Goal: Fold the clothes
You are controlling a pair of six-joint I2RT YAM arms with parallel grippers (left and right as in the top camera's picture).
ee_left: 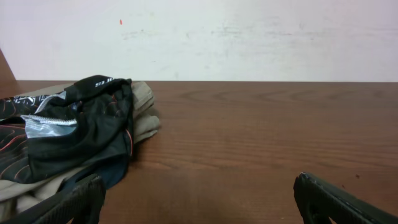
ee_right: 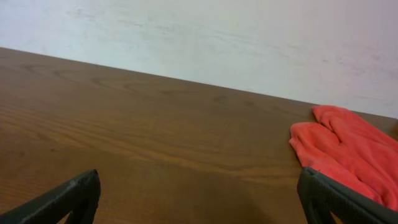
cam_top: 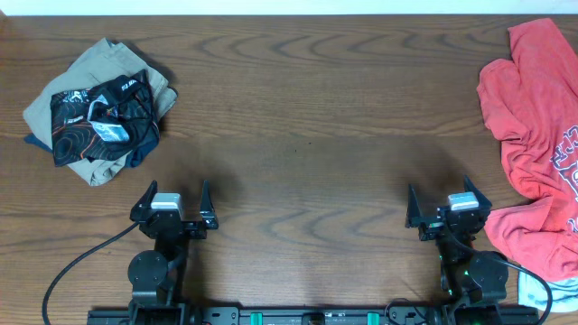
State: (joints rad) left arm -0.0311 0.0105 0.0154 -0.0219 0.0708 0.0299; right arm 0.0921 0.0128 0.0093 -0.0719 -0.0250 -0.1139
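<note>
While the shirt point(cam_top: 537, 135) lies crumpled just right of the right jaws and stretches ahead of them toward the far edge of the table point(cam_top: 307, 108), both pairs of jaws stand wide apart and hold nothing. The left jaws are well apart from it, with a folded khaki-and-black pile point(cam_top: 99, 113) ahead to their left. The likely trouble is that the shirt is bunched in layers, so a pinch may catch two thicknesses and drag a lump instead of spreading it. Its right part runs out of view, where an overhang could pull it off.

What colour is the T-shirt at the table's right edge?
Coral red; the T-shirt shows best overhead.
</note>
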